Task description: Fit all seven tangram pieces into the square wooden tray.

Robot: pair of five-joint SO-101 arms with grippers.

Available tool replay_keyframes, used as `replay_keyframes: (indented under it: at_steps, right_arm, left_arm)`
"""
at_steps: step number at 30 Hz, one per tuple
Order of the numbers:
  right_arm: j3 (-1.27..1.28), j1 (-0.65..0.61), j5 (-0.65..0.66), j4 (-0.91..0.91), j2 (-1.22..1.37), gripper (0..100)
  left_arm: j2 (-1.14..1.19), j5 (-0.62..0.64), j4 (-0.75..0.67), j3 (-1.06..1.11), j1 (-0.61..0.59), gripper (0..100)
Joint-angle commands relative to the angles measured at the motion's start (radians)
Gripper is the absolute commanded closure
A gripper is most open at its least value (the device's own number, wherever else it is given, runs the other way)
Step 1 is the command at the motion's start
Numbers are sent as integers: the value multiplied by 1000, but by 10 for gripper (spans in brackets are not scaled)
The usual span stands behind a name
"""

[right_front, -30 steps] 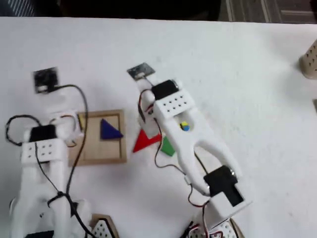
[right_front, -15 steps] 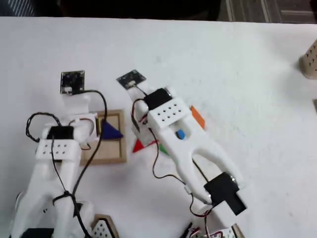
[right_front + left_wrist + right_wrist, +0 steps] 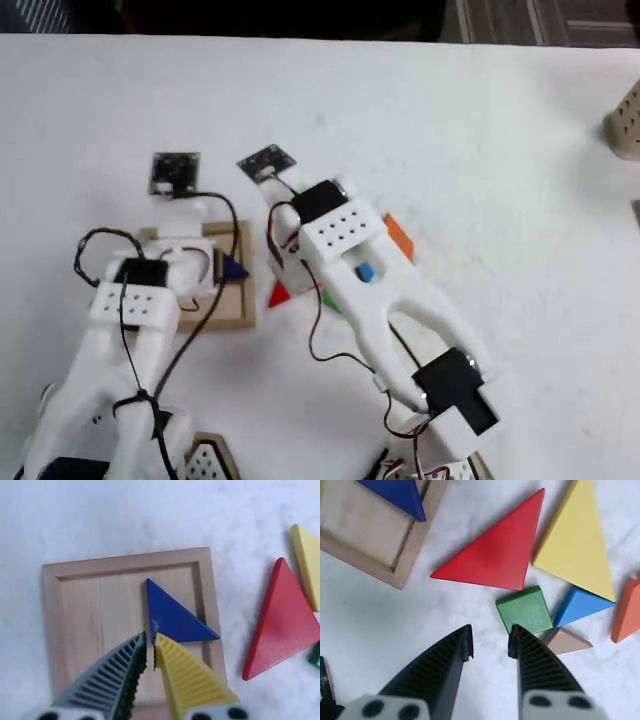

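The left gripper (image 3: pixel 150 647) is hovering over the wooden tray (image 3: pixel 125 560) with its jaws pressed together on nothing, the dark blue triangle (image 3: pixel 172 615) lying inside the tray just ahead of their tips. The right gripper (image 3: pixel 490 641) is hanging above the table (image 3: pixel 380 620) with its jaws spread. The green square (image 3: pixel 525 610) is sitting just beyond one tip, and the red triangle (image 3: pixel 500 550) and yellow triangle (image 3: pixel 577 545) are lying farther ahead, outside the tray.

The high camera is looking steeply down on the table (image 3: pixel 500 120), the wooden tray (image 3: pixel 232 318) lying toward 8 o'clock; the left wrist camera is facing down, close over that tray; the right wrist camera is facing down beside it; both are sharing the blue triangle (image 3: pixel 170 617) and red triangle (image 3: pixel 280 625).
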Motion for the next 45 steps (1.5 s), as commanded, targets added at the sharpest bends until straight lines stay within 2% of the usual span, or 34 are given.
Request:
replay_keyframes:
  at_steps: [1,9,13,16,20,24,27,31,35,41,45]
  right_arm:
    - [-14,-4,-9,-12,-48,886]
    - [-8,-8,-3,-10,-48,887]
    - [-6,28,-6,-8,-48,890]
    - [-6,88,-3,-13,-45,906]
    - [-6,137,-3,-42,-45,986]
    - [43,177,-3,-64,-45,953]
    - [75,189,0,-127,-47,957]
    - [74,199,54,-133,-51,986]
    - [77,208,46,-133,-48,981]
    - [80,205,46,-151,-47,981]
    - [80,206,44,-168,-47,981]
  left_arm:
    - [-8,9,-26,-8,21,940]
    - [-8,6,-26,-8,25,940]
    - [-8,6,-26,-9,30,940]
    - [-8,5,-26,-8,70,940]
    - [-8,5,-41,-3,131,940]
    - [-1,5,-86,8,136,940]
    - [-1,5,-129,38,162,941]
    - [-1,5,-135,57,239,944]
    - [1,14,-141,49,254,979]
    - [51,153,-255,20,257,977]
    - [186,155,-210,-71,251,977]
